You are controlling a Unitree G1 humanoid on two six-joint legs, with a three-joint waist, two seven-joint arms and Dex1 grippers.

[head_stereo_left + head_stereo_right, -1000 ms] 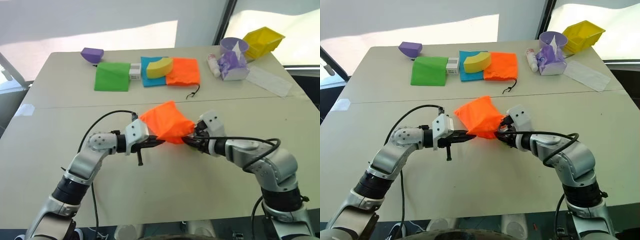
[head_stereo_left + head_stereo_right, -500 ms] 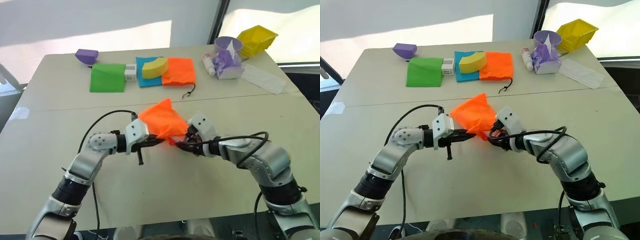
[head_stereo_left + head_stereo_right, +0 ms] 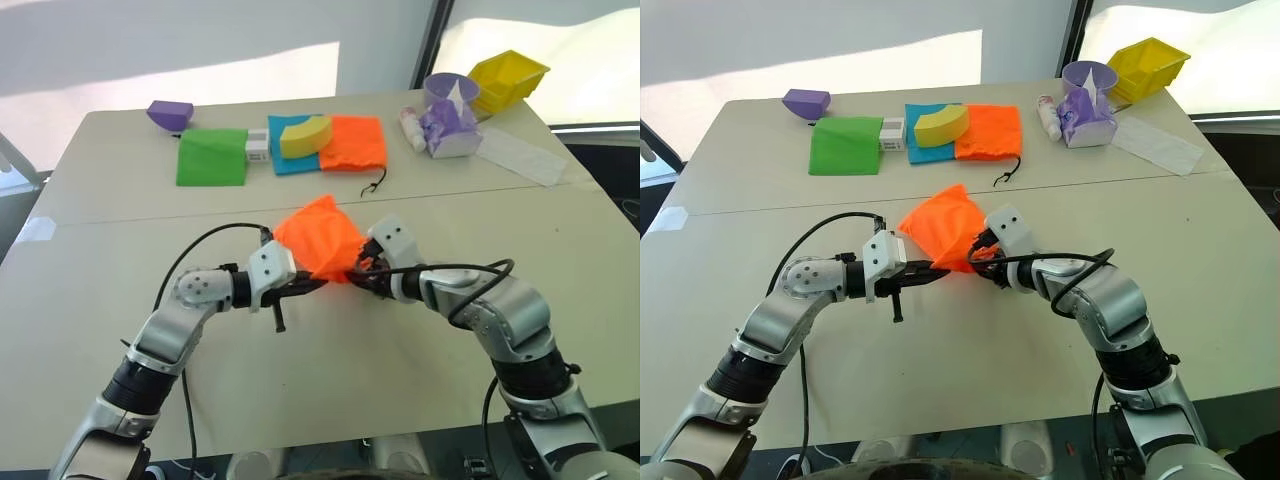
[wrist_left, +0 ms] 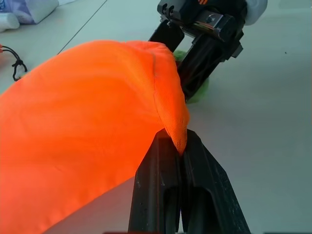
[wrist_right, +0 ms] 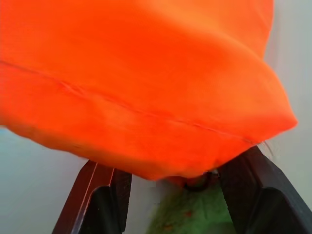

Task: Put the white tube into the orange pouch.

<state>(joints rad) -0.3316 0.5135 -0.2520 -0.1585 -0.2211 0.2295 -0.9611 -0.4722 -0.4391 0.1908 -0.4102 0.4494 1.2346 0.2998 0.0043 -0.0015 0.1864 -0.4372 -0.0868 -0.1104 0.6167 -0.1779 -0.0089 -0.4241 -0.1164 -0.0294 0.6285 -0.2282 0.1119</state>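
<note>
1. My left tool (image 4: 180,146) is pressed together on a corner of the orange pouch (image 3: 318,240), pinching the fabric between its two black fingers.
2. My right tool (image 3: 980,262) is at the opposite edge of the orange pouch. Its two fingers (image 5: 100,200) stand spread with the pouch's hem between them; I cannot tell whether they actually grip the cloth.
3. The orange pouch is bunched up between my two tools, over the near half of the counter (image 3: 120,300). A patch of fuzzy green (image 5: 187,214) shows just under the pouch at my right tool.
4. I cannot make out the white tube at the pouch; if it is inside, the fabric hides it.
5. Orange pouches: two. The second orange pouch (image 3: 360,143) lies flat on the far half of the counter, well beyond the held one, with a black cord (image 3: 377,184) trailing from it.
6. Flat cloths beside that second pouch: one blue (image 3: 290,160) and one green (image 3: 211,156), with one yellow wedge (image 3: 305,136) resting on the blue one and a small white box (image 3: 257,150) between blue and green.
7. One purple bowl-shaped piece (image 3: 170,112) sits beyond the green cloth.
8. To the right of the second pouch: one stubby white bottle (image 3: 410,128), one purple cup (image 3: 447,90), one purple-and-white packet (image 3: 450,128), one yellow bin (image 3: 510,80) and one clear flat wrapper (image 3: 525,157).
</note>
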